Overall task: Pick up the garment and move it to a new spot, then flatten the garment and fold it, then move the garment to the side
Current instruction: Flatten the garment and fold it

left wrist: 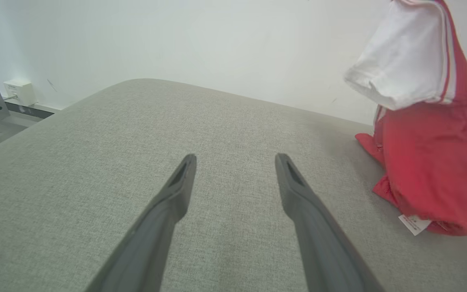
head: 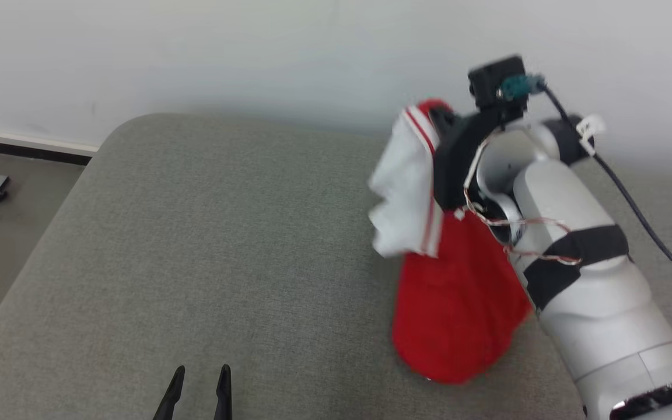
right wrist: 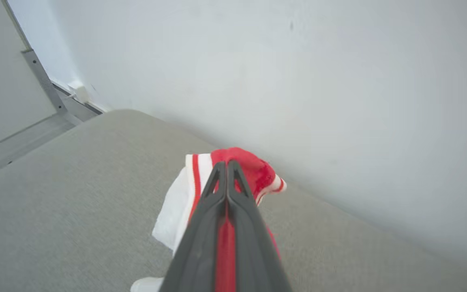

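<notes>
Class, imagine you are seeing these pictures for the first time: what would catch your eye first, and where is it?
The red and white garment stands out: it hangs at the right of the head view, pinched in the shut right gripper, with its lower end touching the grey padded surface. Next comes the left gripper, open and holding nothing, low over the near part of that surface.

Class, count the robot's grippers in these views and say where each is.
2. The left gripper hovers open over the near edge of the grey cushion. The right gripper, at its far right, is shut on the top of the red and white garment.
</notes>
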Available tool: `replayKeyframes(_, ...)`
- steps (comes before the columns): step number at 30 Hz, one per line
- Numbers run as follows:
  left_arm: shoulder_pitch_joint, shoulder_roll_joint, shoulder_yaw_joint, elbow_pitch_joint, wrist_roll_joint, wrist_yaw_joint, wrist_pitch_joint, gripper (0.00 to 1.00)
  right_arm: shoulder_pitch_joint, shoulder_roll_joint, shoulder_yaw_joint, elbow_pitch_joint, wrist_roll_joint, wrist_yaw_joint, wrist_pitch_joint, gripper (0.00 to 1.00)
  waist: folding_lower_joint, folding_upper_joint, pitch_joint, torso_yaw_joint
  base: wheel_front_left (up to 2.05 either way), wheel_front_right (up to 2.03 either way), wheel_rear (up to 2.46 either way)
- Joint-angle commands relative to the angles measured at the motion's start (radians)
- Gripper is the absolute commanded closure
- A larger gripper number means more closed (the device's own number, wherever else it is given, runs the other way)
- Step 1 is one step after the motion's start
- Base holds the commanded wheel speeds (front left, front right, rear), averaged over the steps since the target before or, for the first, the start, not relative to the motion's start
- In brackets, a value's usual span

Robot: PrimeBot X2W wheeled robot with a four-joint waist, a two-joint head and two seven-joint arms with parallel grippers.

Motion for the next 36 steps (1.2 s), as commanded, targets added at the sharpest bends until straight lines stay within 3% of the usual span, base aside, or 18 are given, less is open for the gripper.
replayKeyframes(1,0.001,-0.001,0.001,-0.004,-0.003,0.003,-0.003,0.0,-0.023,0.003,0.011,-0.016,0.011,-0.003,-0.02,1.0,0.0,0.0,-0.006,-0.013,0.0,0.0,0.0)
replayKeyframes(8,0.002,-0.001,0.018,-0.007,0.008,0.004,-0.003,0.0,-0.152,0.007,0.081,-0.145,0.164,-0.003,-0.216,1.0,0.0,0.0,-0.016,-0.046,0.0,0.0,0.0)
replayKeyframes(13,0.016,-0.001,0.028,-0.012,0.014,0.002,-0.003,0.0,-0.181,0.007,0.006,-0.142,0.163,-0.003,-0.292,1.0,0.0,0.0,-0.027,-0.076,0.0,0.0,0.0)
replayKeyframes(17,0.021,-0.001,0.03,-0.015,0.009,0.003,-0.003,0.0,-0.105,0.006,-0.119,-0.096,0.115,-0.003,-0.272,1.0,0.0,0.0,-0.029,-0.102,0.0,0.0,0.0)
replayKeyframes(24,0.022,-0.001,0.015,-0.018,-0.004,0.01,-0.003,0.0,0.173,-0.038,-0.442,-0.066,-0.026,-0.002,-0.272,1.0,0.0,0.0,-0.022,-0.146,0.0,0.0,0.0)
replayKeyframes(29,0.01,-0.001,0.013,-0.019,0.003,0.012,-0.003,0.0,0.349,-0.021,-0.643,-0.124,-0.116,-0.002,-0.261,1.0,0.0,0.0,-0.009,-0.177,0.0,0.0,0.0)
replayKeyframes(36,-0.006,0.0,0.009,-0.013,0.013,0.002,-0.003,0.0,0.538,0.003,-0.812,-0.242,-0.18,-0.002,-0.22,1.0,0.0,0.0,0.006,-0.198,0.0,0.0,0.0)
